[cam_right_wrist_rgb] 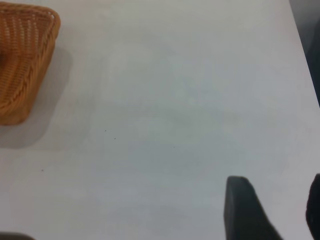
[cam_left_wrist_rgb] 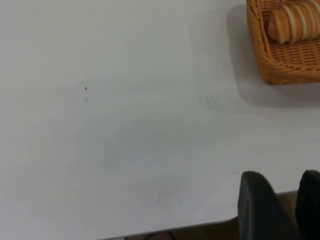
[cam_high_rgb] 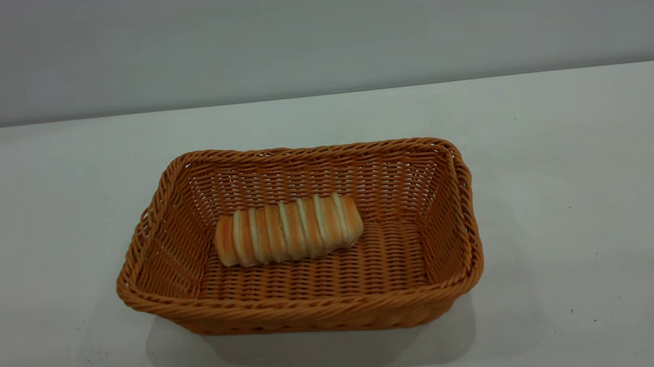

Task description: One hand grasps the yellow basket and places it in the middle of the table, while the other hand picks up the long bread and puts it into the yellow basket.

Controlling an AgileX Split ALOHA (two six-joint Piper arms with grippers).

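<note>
While long bread (cam_high_rgb: 288, 230) shows exterior, right wrist omits it.

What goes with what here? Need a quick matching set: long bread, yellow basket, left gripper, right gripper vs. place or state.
Things:
1. long bread
2. yellow basket
3. left gripper
4. right gripper

Places or states:
A. stands on the white table, around mid-table
B. lies on the woven floor inside the basket
C. open, empty, pulled back from the basket's bread-end corner
D. open, empty, back toward the table's near right side, off the basket's outer wall

Pairs: 1-B, 2-A, 3-C, 4-D
</note>
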